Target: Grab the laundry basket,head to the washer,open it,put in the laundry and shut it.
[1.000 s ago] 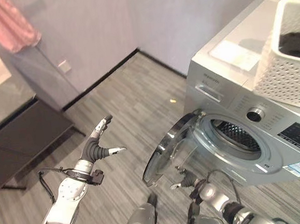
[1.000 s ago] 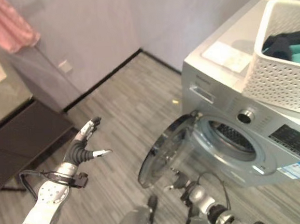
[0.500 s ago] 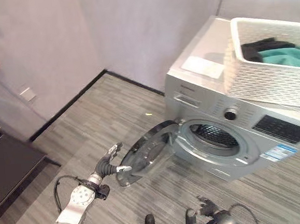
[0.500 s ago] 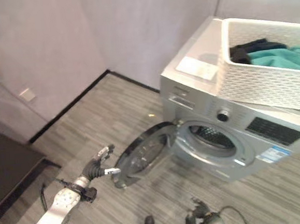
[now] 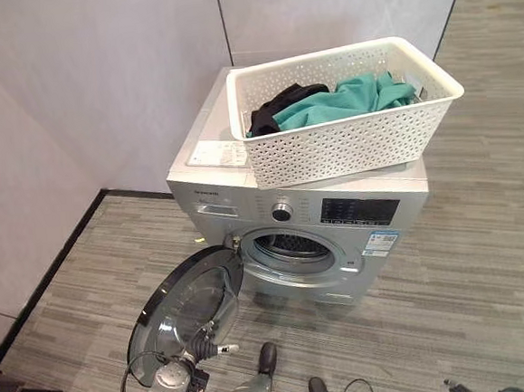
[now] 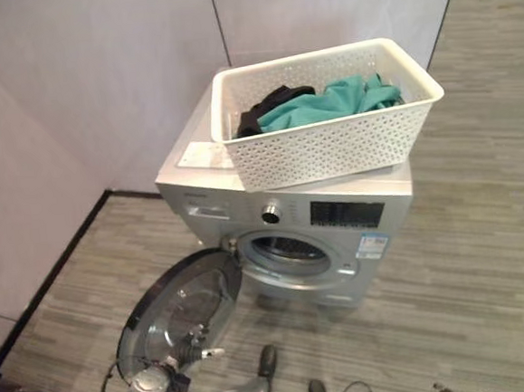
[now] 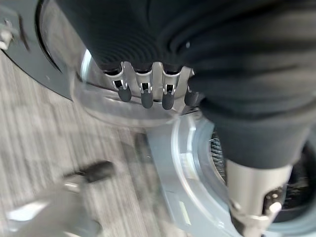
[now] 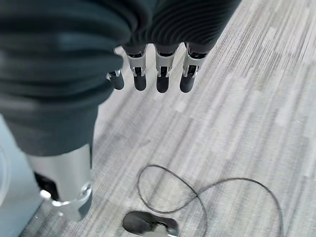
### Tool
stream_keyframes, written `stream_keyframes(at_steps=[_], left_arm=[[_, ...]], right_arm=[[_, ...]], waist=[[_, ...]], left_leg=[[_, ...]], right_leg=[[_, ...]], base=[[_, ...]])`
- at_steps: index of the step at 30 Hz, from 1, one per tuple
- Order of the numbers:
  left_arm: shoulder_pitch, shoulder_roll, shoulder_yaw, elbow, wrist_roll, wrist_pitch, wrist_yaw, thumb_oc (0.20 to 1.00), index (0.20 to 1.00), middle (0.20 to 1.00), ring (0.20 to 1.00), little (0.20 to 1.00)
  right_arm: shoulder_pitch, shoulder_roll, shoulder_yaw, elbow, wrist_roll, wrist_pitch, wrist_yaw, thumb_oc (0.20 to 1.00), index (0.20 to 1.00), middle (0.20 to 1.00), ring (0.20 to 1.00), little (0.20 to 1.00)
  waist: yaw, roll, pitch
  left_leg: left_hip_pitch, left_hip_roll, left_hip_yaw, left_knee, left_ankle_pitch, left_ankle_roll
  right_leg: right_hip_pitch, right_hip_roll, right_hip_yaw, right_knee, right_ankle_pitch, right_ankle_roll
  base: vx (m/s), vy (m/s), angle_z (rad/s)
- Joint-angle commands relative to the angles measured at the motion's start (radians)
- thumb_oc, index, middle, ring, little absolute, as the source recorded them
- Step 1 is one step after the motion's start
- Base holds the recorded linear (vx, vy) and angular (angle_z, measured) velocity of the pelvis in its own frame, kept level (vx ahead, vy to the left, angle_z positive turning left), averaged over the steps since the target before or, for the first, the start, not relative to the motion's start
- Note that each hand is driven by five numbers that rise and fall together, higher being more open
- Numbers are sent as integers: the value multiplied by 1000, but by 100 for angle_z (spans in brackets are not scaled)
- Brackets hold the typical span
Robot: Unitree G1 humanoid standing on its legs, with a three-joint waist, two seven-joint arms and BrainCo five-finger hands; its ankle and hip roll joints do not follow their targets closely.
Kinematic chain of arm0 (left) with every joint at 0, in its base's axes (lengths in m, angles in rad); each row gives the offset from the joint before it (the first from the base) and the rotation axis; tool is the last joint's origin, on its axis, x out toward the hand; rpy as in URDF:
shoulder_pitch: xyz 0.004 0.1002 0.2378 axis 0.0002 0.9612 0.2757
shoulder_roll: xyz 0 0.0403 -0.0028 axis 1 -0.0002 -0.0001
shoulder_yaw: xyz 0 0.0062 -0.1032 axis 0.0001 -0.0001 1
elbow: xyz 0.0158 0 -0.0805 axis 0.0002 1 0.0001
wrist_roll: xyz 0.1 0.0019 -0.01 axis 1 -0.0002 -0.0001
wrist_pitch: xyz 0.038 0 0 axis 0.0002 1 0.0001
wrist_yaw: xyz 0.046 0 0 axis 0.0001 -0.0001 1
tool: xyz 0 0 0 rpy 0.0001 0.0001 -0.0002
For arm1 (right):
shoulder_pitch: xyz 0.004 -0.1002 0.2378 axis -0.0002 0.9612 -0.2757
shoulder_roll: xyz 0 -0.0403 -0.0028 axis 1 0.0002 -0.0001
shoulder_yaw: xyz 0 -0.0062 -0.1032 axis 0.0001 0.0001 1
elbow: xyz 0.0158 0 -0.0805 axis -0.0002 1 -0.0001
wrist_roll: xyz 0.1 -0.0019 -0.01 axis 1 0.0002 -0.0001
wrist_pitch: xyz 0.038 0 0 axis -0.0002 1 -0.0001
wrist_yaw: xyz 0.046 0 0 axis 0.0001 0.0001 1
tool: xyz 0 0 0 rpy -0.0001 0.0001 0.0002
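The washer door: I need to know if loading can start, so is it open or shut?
Open. The washer door is swung out to one side, leaving the drum opening exposed.

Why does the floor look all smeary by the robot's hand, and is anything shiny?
In the left wrist view the floor and the washer past the left hand are streaky with blur. In the left eye view the open door glass shines with pale reflections, and the basket casts a soft shadow on the washer top. In the right wrist view the floor past the right hand looks sharper.
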Motion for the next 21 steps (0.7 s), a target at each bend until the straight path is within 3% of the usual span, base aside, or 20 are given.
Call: stream_keyframes(at_steps=[1, 5, 10, 15, 21], left_arm=[[-63, 32, 62, 43, 117, -20, 118, 1000, 1000, 1000, 1000, 1000], [-88, 91, 147, 89, 128, -21, 191, 1000, 1000, 1000, 1000, 1000], [-111, 121, 188, 240, 101, -24, 193, 1000, 1000, 1000, 1000, 1000], [-121, 112, 204, 371, 130, -7, 200, 1000, 1000, 1000, 1000, 1000], [-106, 84, 206, 374, 117, -17, 194, 1000, 1000, 1000, 1000, 1000]], right_arm=[[58, 0, -28, 17, -10, 5, 13, 1000, 1000, 1000, 1000, 1000], [64, 23, -23, 7, -10, 4, 36, 1000, 1000, 1000, 1000, 1000], [31, 38, 23, -34, -18, 0, 49, 1000, 1000, 1000, 1000, 1000], [1, 27, 23, -80, -19, -5, 50, 1000, 1000, 1000, 1000, 1000], [-3, 16, -2, -78, -14, -4, 36, 1000, 1000, 1000, 1000, 1000]], waist=[[3, -23, -76], [12, -36, -101], [14, -52, -130], [-6, -72, -143], [-6, -86, -145]], left_leg=[[29, -5, 103, 82, -15, 65], [40, -12, 147, 87, -43, 83], [59, -12, 181, 50, -56, 101], [80, -13, 217, -7, -51, 107], [81, -23, 230, -23, -57, 116]], right_leg=[[23, -95, -7, 87, -146, 141], [6, -144, 2, 79, -134, 175], [-20, -175, 15, 63, -108, 203], [-52, -193, 32, 50, -79, 225], [-72, -211, 21, 42, -56, 240]], base=[[313, 353, -117], [107, 191, 2], [44, 123, -17], [37, 96, -39], [33, 67, -16]])
